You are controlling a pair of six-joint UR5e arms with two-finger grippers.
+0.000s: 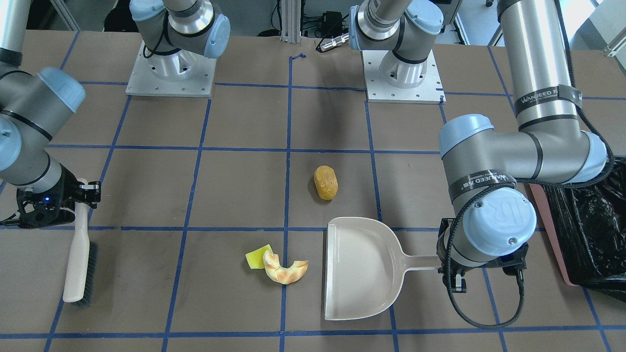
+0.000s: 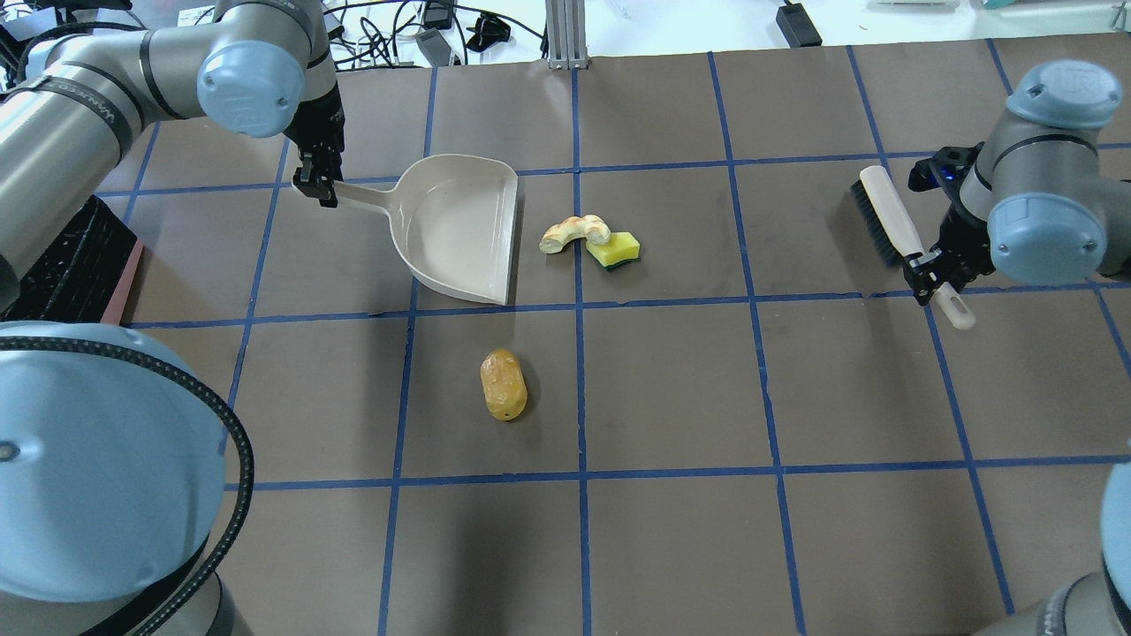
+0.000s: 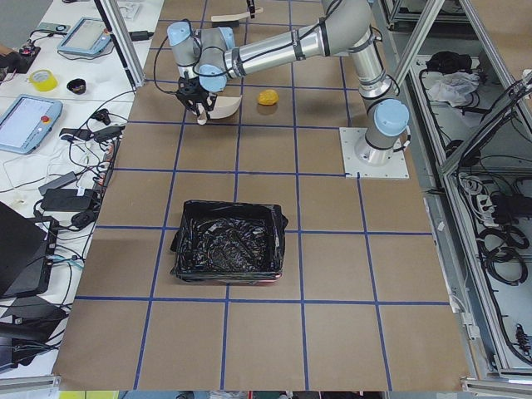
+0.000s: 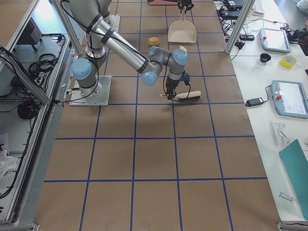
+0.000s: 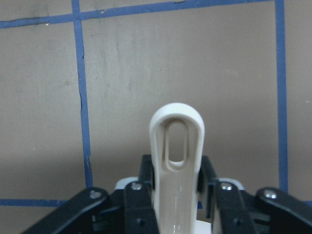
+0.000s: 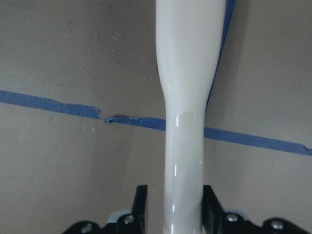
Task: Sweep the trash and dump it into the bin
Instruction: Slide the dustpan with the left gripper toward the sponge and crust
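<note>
Your oval (image 2: 504, 385), ring piece (image 2: 574, 232) and square (image 2: 616, 250) lie outside dustpan (image 2: 459, 230) and bin (image 3: 229, 249), the oval lengthwise toward the robot. The left gripper (image 2: 316, 185) pinches the dustpan handle, the right gripper (image 2: 929, 279) is closing on the brush (image 2: 888, 216) handle.

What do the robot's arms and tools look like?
The left arm and right arm are silver tubes with pale blue joint caps marked UR. Lettered black bands and a ribbed black cable wrap the left arm. The left tool and right tool are black.

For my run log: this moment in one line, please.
left gripper holds dustpan | right gripper closing on brush | oval, ring piece, square on table, outside dustpan
</note>
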